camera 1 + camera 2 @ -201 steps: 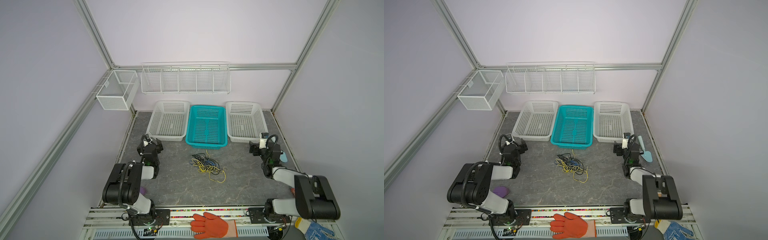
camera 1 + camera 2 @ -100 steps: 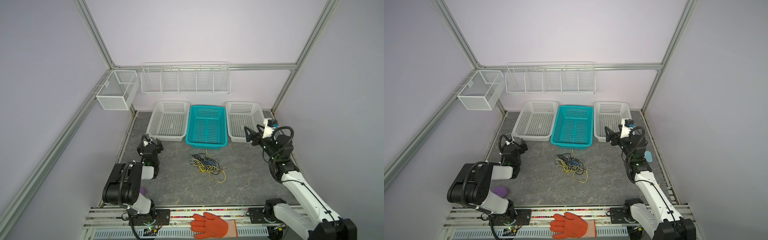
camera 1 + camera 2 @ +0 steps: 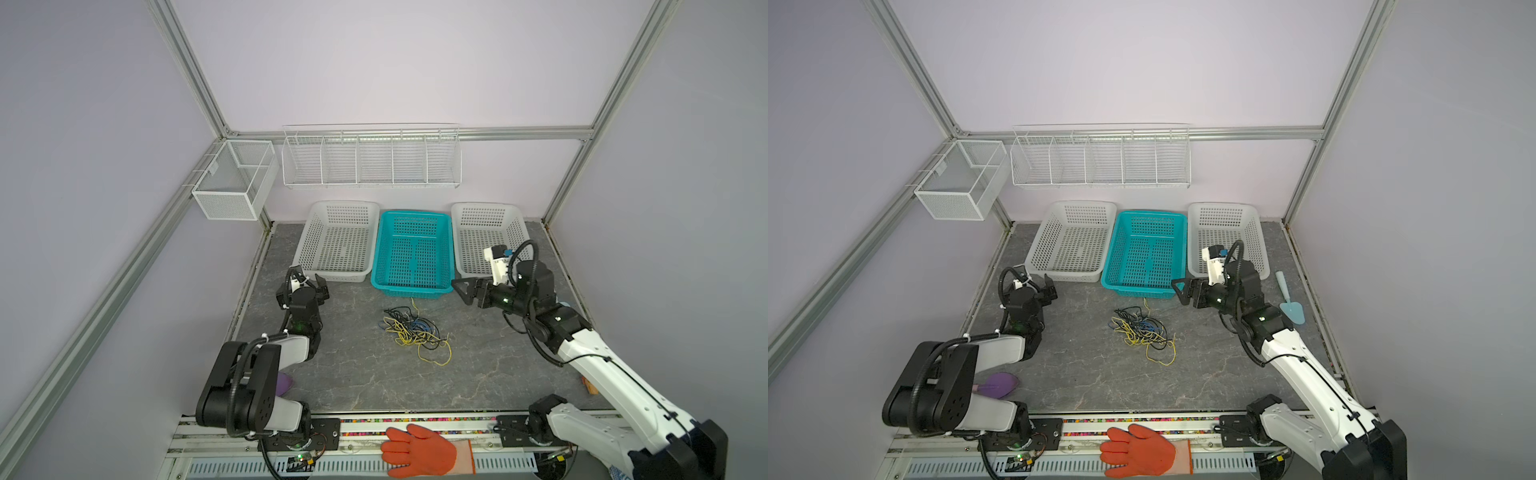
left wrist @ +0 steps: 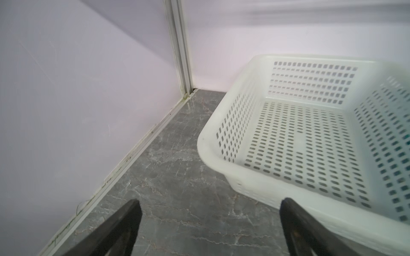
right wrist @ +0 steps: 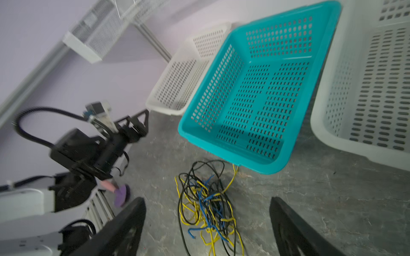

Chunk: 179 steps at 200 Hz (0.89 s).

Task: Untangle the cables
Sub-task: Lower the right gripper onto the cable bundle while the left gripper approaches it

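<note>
The cables (image 3: 415, 334) (image 3: 1144, 332) lie in one loose tangle of thin yellow, black and blue wires on the grey table, just in front of the teal basket (image 3: 413, 216). My right gripper (image 3: 462, 291) (image 3: 1180, 291) hovers to the right of the tangle, near the teal basket's front right corner, open and empty. In the right wrist view the cables (image 5: 206, 199) lie on the table beyond the wide-spread fingers of the right gripper (image 5: 206, 200). My left gripper (image 3: 306, 280) (image 4: 210, 201) rests at the far left, open and empty, in front of the left white basket (image 4: 221, 124).
Two white baskets (image 3: 338, 208) (image 3: 488, 208) flank the teal one at the back. A light blue scoop (image 3: 1291, 305) lies at the right edge. A purple object (image 3: 998, 384) sits by the left arm's base. An orange glove (image 3: 419, 451) lies on the front rail. Wire racks (image 3: 370, 156) hang on the walls.
My right arm has unfolded from its rest pose at the right and reached left toward the cables. The left arm has moved slightly.
</note>
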{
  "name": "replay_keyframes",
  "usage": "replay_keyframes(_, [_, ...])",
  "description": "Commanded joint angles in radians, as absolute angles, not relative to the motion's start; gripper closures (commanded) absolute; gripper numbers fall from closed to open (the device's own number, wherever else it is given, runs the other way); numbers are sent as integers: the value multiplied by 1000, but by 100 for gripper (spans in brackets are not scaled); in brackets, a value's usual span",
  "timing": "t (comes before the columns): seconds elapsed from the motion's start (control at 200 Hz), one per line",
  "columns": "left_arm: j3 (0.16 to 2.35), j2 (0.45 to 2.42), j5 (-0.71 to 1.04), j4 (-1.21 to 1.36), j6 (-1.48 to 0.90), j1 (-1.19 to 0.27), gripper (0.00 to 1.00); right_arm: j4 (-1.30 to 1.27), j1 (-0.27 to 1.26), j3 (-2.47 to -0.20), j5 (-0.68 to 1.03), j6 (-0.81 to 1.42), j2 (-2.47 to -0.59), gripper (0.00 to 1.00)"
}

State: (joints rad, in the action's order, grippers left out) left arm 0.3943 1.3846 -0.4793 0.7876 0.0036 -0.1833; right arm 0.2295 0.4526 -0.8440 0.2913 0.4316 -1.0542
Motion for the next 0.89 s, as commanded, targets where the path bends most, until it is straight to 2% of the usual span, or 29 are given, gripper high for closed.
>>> replay_keyframes(0.0, [468,1269,-503,585,-7,-199,2,405,550,-873,194,296,-1128,7])
replay_keyframes(0.085, [545,1186,-432,383,-82,-211,2,415,624,-903,147,263,-1174,6])
replay_keyframes(0.18, [648,1086,-349,137,-235,-213,2,441,688,-943,141,227,-1246,0])
replay_keyframes(0.34, [707,894,-212,-82,-524,-209,1,406,769,-941,49,193,-1318,4])
replay_keyframes(0.45, [630,761,-131,-46,-654,-209,2,370,788,-953,22,183,-1388,6])
replay_keyframes(0.54, [534,671,-41,40,-701,-210,2,383,802,-992,0,177,-1473,12])
replay_keyframes(0.755, [499,696,23,-106,-782,-232,1,309,848,-1013,-62,195,-1605,19])
replay_keyframes(0.89, [483,709,9,-173,-830,-271,1,278,854,-1021,-24,201,-1686,30])
